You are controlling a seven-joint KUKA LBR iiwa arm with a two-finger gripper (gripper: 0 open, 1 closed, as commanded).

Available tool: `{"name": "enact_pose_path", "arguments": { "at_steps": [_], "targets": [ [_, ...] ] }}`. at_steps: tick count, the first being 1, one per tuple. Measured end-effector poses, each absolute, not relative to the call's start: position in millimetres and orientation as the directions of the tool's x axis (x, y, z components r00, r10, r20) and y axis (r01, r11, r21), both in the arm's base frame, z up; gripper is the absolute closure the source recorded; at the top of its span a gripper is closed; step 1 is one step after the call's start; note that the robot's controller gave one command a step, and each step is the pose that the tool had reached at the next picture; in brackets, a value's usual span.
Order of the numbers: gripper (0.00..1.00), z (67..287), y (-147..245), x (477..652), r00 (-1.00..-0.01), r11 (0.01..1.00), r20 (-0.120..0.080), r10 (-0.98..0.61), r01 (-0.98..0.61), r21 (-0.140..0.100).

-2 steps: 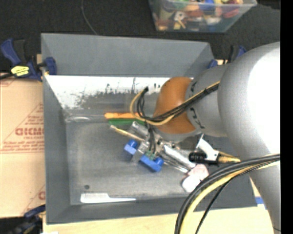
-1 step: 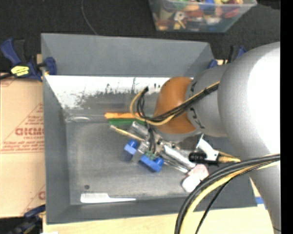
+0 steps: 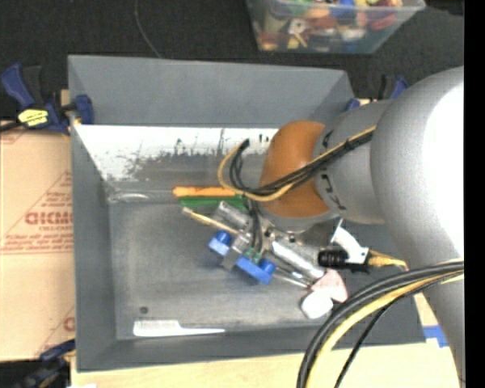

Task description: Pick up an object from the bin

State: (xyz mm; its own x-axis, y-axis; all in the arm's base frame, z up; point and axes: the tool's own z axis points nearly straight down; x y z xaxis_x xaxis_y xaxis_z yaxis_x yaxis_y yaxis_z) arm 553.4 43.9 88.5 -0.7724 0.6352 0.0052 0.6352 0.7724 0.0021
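My gripper (image 3: 255, 238) hangs below the orange wrist cover, down in a small heap at the middle of the bin. Its two fingers are blue. A silvery metal part (image 3: 293, 262) stretches to the right of the gripper. Behind it an orange pen (image 3: 202, 191) lies across the bin floor, with a thin wooden stick (image 3: 200, 215) slanting beneath it.
A pink and white object (image 3: 323, 291) rests near the bin's front right corner. A black and white tool (image 3: 344, 255) lies beside it. A white strip (image 3: 178, 327) lies along the front wall. The arm covers the bin's right side.
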Motion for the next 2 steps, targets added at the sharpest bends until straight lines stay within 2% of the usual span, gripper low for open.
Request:
{"name": "enact_pose_path", "arguments": {
  "at_steps": [1,2],
  "targets": [
    [1.00,129,44,557.0,-0.774,0.774,-0.004,0.633,0.633,0.010],
    [1.00,145,43,556.5,-0.775,0.775,-0.002,0.632,0.632,0.009]
  ]
}}
